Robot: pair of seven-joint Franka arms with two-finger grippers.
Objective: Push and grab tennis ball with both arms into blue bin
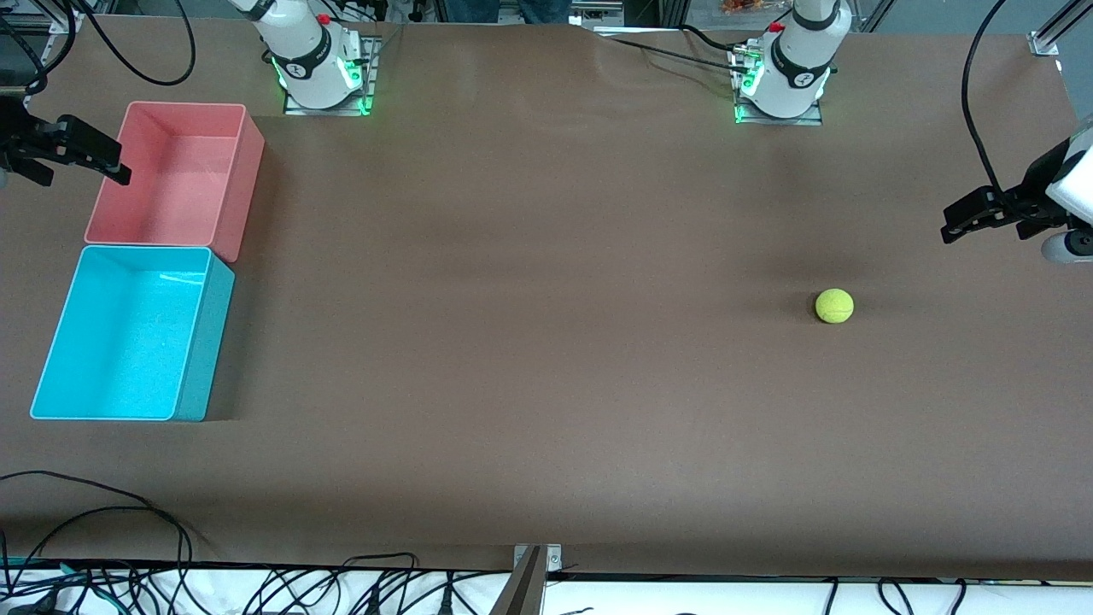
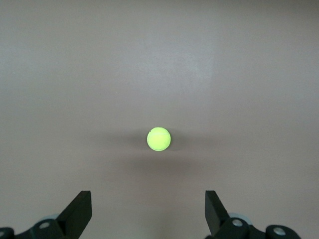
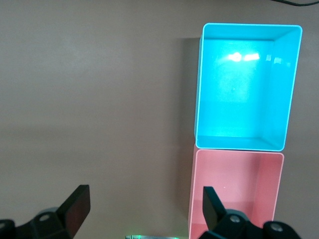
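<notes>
1. Two bins sit touching at the right arm's end of the table; the blue bin [image 1: 128, 333] lies nearer the front camera than the pink bin [image 1: 175, 175]; both look empty.
2. The tennis ball [image 1: 834, 306] rests on bare table toward the left arm's end, well apart from the bins; hence a push probably comes first.
3. The left gripper [image 2: 148, 211] hangs spread wide near the ball, which shows between its fingers; seemingly lined up for it.
4. The right gripper [image 3: 145, 211] waits, fingers parted, by the pink bin; likely placed to receive.
</notes>
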